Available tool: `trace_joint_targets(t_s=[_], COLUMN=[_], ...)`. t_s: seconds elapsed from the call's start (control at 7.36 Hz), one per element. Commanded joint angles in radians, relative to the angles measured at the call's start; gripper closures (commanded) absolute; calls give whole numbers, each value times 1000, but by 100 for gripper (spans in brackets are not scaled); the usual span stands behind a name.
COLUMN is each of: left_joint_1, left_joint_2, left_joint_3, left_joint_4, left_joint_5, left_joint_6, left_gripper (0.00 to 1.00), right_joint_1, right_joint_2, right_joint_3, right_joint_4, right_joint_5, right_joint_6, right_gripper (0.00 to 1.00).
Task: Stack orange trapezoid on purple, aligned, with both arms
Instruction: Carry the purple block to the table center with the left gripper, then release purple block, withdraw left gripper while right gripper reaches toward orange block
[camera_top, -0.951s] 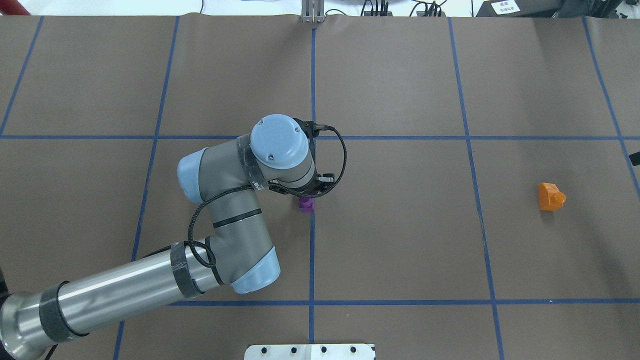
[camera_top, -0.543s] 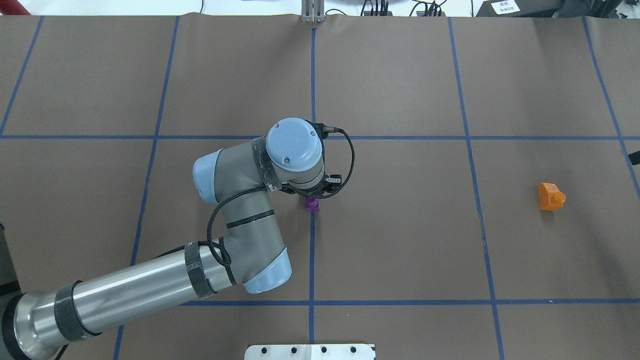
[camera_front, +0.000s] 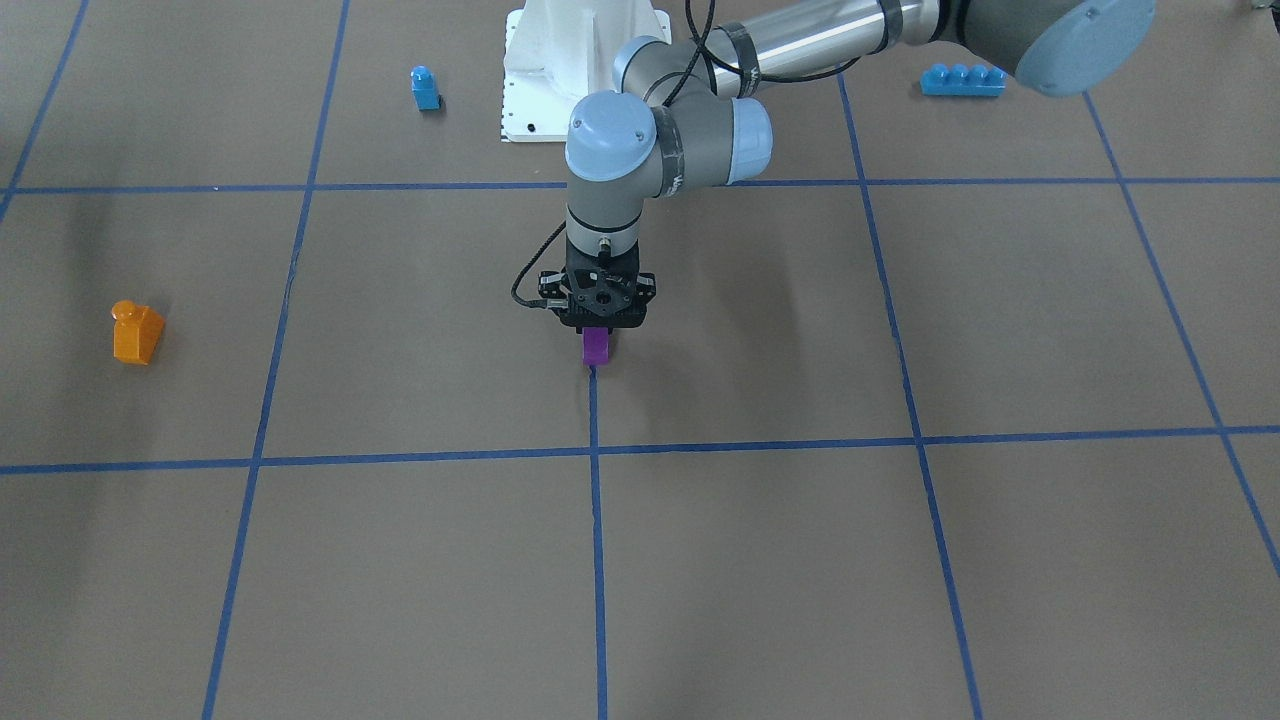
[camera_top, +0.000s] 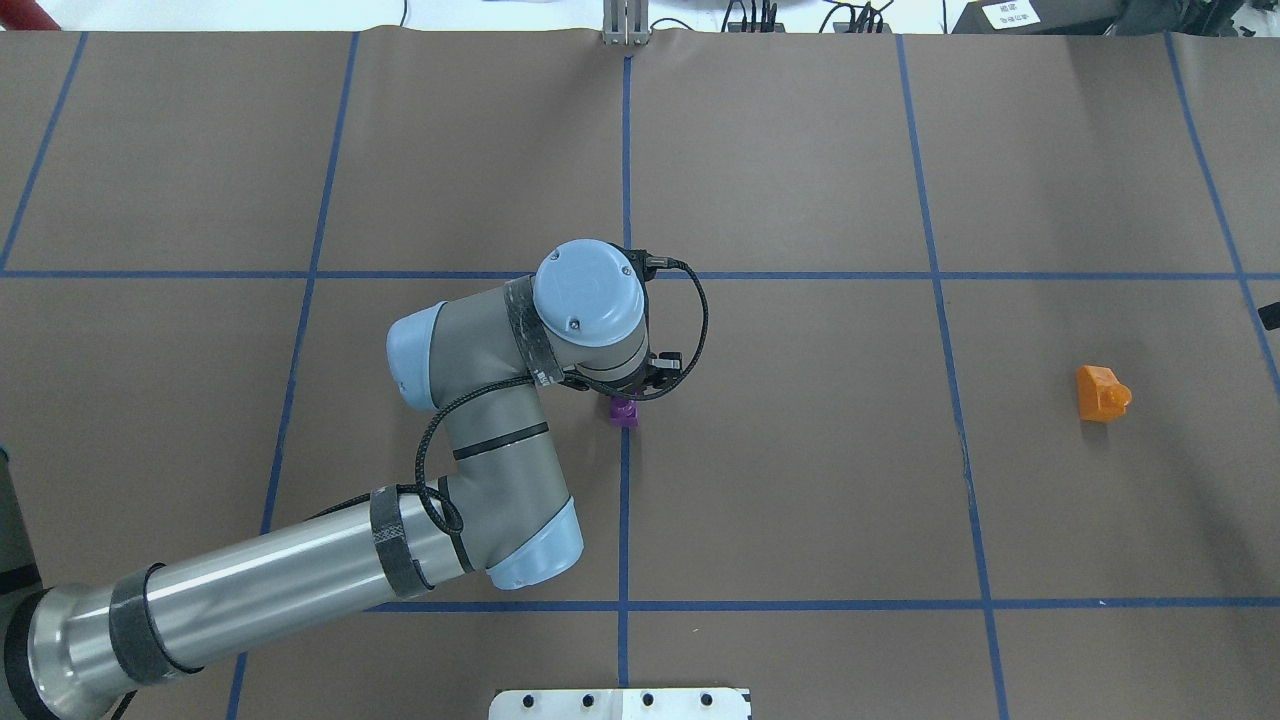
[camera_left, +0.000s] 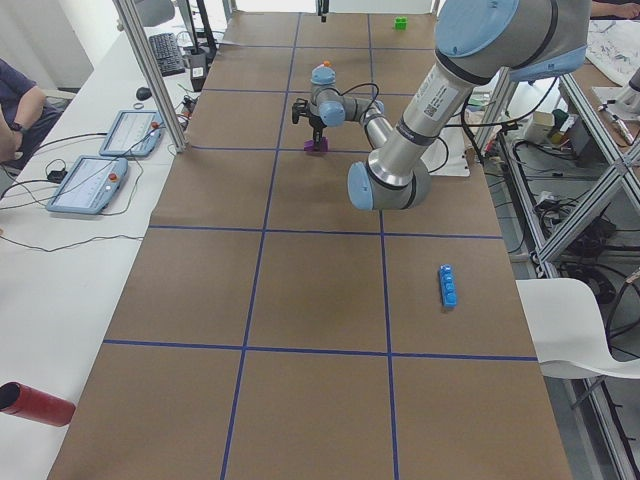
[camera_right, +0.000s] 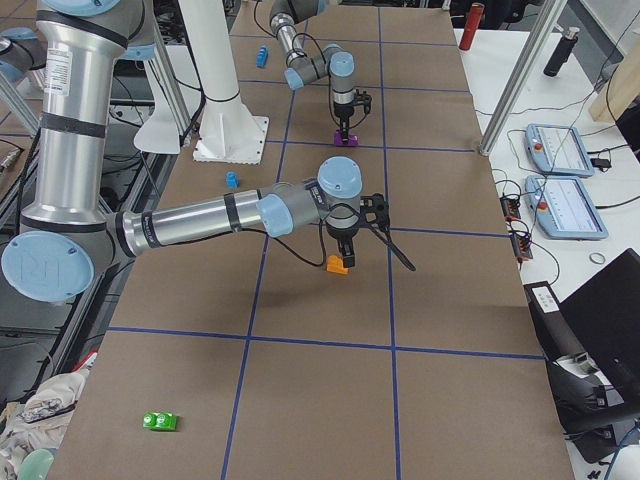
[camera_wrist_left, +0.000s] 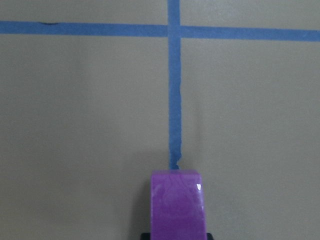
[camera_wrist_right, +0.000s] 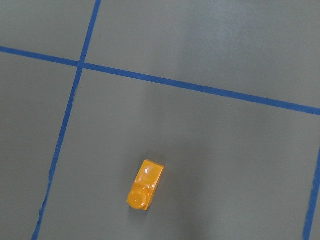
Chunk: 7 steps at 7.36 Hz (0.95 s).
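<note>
The purple brick sits at the table's centre on a blue tape line, between the fingers of my left gripper, which is shut on it. It fills the bottom of the left wrist view and shows from overhead. I cannot tell if it touches the table. The orange trapezoid lies alone on its side at the right, and also shows in the front view and the right wrist view. My right gripper shows only in the two side views, above the orange trapezoid. I cannot tell if it is open.
A small blue single-stud brick and a long blue four-stud brick lie near the white pedestal. A green brick lies near the table's right end. Blue tape lines grid the brown table cover.
My left arm moved to the right with the purple brick between one second and half a second ago, then held almost still. The orange trapezoid has not moved.
</note>
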Motion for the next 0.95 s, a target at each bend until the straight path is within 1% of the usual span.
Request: trace_joint_targets(t_s=[0.0,0.14,0.41,0.54,0.68,0.81], left_joint_1=[5,5,-1,-16,-37,-65], left_joint_2=[1,1,0,7,59,154], left_joint_3=[0,0,-9,-50,-154,-343], left_joint_4=[-1,-1,3,6,52,175], left_joint_5=[3,3,-2,-8,-40,-89], left_joint_6=[0,0,2,5,40,128], left_gripper=[40,37,22,19,19,19], right_joint_1=[1,1,1,1,-8,-25], right_joint_2=[-3,-3,-4,-4,-6,-9], right_joint_3=[0,0,0,2,8,16], right_joint_4=[0,0,0,-2,2,3], right_joint_5=[0,0,0,0,-2,-3], right_joint_6=[0,0,0,5,43,75], right_gripper=[0,0,0,0,0,0])
